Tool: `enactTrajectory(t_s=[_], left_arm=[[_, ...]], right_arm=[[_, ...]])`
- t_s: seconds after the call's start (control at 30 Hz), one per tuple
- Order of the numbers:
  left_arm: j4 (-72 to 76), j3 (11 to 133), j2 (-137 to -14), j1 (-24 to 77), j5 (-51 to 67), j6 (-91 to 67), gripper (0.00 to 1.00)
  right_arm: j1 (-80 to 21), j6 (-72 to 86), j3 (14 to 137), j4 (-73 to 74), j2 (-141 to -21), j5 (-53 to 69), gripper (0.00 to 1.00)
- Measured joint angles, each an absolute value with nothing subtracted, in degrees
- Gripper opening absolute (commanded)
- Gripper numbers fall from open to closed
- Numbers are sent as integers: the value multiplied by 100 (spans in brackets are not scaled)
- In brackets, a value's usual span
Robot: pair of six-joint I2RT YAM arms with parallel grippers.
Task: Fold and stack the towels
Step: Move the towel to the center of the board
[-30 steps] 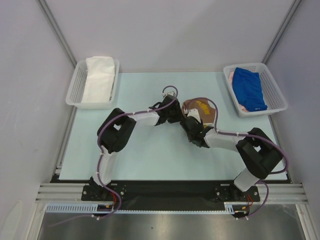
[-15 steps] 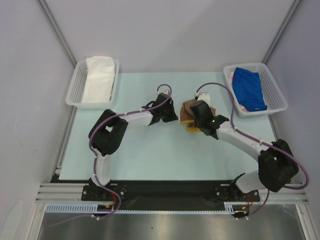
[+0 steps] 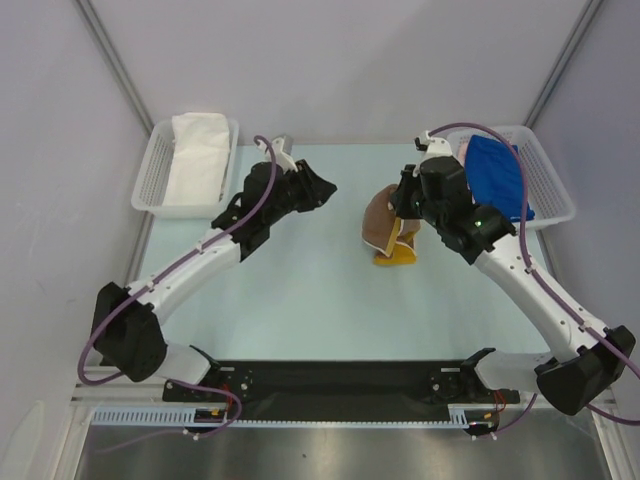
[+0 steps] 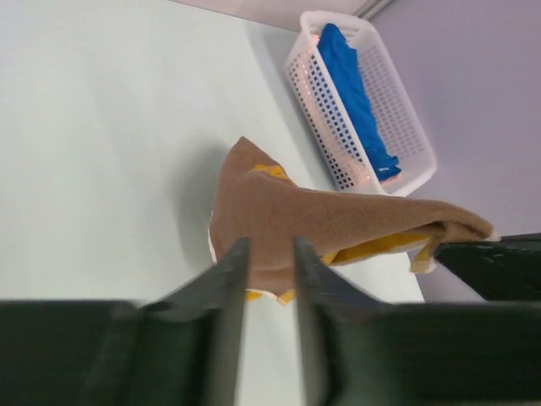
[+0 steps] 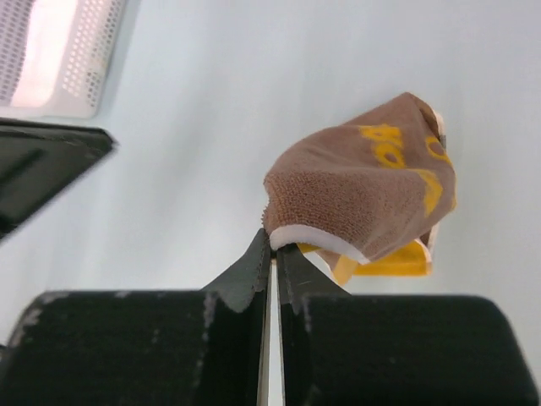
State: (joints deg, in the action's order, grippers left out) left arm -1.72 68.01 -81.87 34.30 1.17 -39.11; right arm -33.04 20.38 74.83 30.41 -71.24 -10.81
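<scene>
A brown towel (image 3: 383,225) with yellow lettering hangs partly lifted over the mat, its yellow underside (image 3: 395,256) still touching down. My right gripper (image 3: 402,208) is shut on its white-trimmed edge, pinched at the fingertips (image 5: 273,244) in the right wrist view; the brown towel (image 5: 363,190) droops beyond. My left gripper (image 3: 322,188) hovers to the towel's left, open, with nothing between its fingers (image 4: 230,271); the brown towel (image 4: 321,216) lies ahead of it. A white towel (image 3: 197,155) fills the left basket. A blue towel (image 3: 497,175) lies in the right basket.
White mesh baskets stand at the back left (image 3: 150,185) and back right (image 3: 555,195) corners of the pale mat (image 3: 300,300). Grey walls close in on three sides. The arm bases sit along the near edge.
The right gripper shut on the brown towel's edge and raised it toward the back right. The left gripper let go, opened and drew back to the left. Both arms stretched out.
</scene>
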Motion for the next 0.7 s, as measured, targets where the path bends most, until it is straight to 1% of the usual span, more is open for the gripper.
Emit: enactTrajectory(t_s=[0.07,0.13,0.17,0.27,0.3,0.37,0.43,0.57,0.7], left_arm=[[281,6427,-8189,3393,386,-4053,43],[749,5824,-8344,3411,676,-4276,49],[910,5546,-8497,3459,790,-4386,56],[1358,4901,-9019,3697,1083,-4735,64],[1601,4718,-9170,3785,1175,-4856,69],[2231,4410,-9472,3959,1382,-5131,74],[2840,4268,-9690,4064,1525,-5341,76],[5039,4121,-10516,4209,1802,-6001,77],[6361,4252,-11312,4263,1855,-6567,77]], right_arm=[[-3264,2110,7575,3057,-7124,-945,1],[-3273,2196,7581,3105,-7126,-801,0],[-3273,2239,7581,3153,-7135,-735,0],[-3275,2357,7577,3203,-7166,-550,0],[-3275,2401,7564,3192,-7170,-502,0],[-3275,2475,7511,3183,-7170,-414,0],[-3273,2532,7465,3188,-7179,-355,0],[-3273,2615,7395,3151,-7181,-222,0],[-3247,2718,7354,3094,-7181,-91,0]])
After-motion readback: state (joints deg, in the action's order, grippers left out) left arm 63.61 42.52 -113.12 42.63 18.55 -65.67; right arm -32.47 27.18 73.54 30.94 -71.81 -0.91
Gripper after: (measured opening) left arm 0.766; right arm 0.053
